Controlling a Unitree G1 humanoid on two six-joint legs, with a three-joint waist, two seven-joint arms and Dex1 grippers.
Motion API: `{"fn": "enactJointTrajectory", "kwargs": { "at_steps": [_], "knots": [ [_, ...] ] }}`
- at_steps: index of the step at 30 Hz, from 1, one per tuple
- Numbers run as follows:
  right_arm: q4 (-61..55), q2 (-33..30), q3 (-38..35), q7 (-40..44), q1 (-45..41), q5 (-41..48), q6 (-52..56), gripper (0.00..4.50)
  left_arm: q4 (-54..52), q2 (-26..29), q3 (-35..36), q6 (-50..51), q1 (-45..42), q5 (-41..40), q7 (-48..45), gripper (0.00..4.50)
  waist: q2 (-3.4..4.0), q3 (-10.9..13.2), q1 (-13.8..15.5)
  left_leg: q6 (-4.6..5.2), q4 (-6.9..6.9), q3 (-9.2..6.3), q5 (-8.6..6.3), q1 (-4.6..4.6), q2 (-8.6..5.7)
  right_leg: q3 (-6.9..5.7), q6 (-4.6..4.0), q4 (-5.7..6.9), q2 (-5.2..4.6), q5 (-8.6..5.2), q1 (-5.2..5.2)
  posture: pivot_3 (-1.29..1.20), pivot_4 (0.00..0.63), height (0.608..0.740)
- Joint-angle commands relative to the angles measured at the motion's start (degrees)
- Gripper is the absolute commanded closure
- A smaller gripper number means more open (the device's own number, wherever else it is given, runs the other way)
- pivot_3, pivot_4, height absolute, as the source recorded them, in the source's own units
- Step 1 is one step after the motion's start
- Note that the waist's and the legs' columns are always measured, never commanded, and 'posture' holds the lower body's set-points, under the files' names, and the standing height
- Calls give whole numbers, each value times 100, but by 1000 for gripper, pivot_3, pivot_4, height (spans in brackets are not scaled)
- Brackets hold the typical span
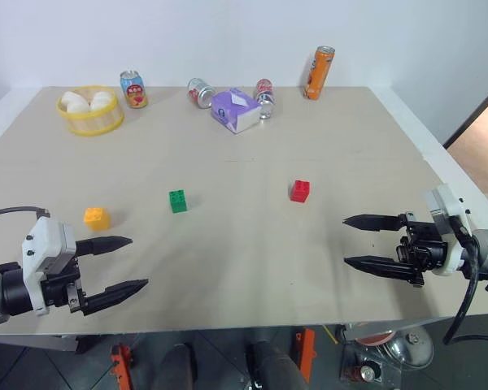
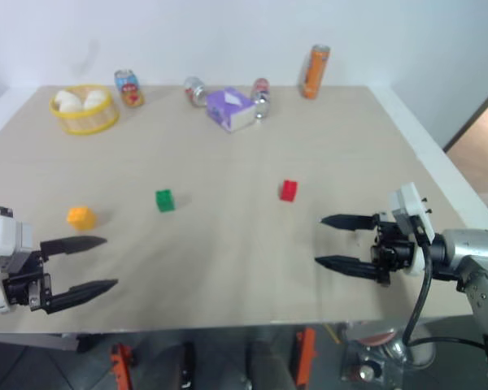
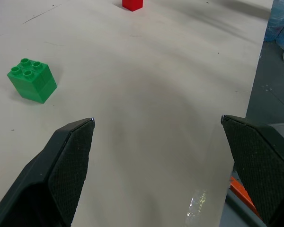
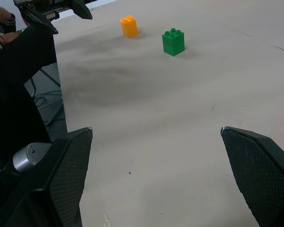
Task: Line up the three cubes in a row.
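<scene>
Three small studded cubes stand apart on the beige table (image 1: 252, 252): a yellow-orange cube (image 1: 97, 218) at the left, a green cube (image 1: 178, 201) in the middle and a red cube (image 1: 300, 191) to the right. My left gripper (image 1: 138, 263) hovers open near the front left edge, just in front of the yellow-orange cube, with nothing between its fingers. My right gripper (image 1: 346, 240) is open and empty at the front right, in front and to the right of the red cube. The right wrist view shows the green cube (image 4: 173, 42) and the yellow-orange cube (image 4: 129, 26).
Along the table's far side stand a yellow basket (image 1: 90, 111) with white balls, a purple-and-white box (image 1: 236, 110), three small cans (image 1: 133, 88) and a tall orange can (image 1: 318, 73). The table's front edge lies just below both grippers.
</scene>
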Motion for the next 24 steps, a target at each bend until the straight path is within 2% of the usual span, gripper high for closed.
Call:
{"fn": "enactJointTrajectory", "kwargs": {
  "at_steps": [1,15,24],
  "knots": [
    [-214,-184,10,179,38,-70,-113,0,-183,52,155,-80,22,57,-56,76,0,0,0,0,0,0,0,0,0,0,0,0,0,0,0,0,150,740],
    [-278,-249,25,405,307,-270,-190,0,-209,29,101,-62,82,133,-193,76,0,0,0,-3,9,1,-9,2,2,1,9,1,3,-5,5,0,150,740],
    [-231,-193,19,304,52,-87,14,0,-202,-4,26,154,-213,-124,39,76,0,0,0,-3,12,2,-9,3,2,1,10,3,4,-5,8,0,150,740]
  ]
}}
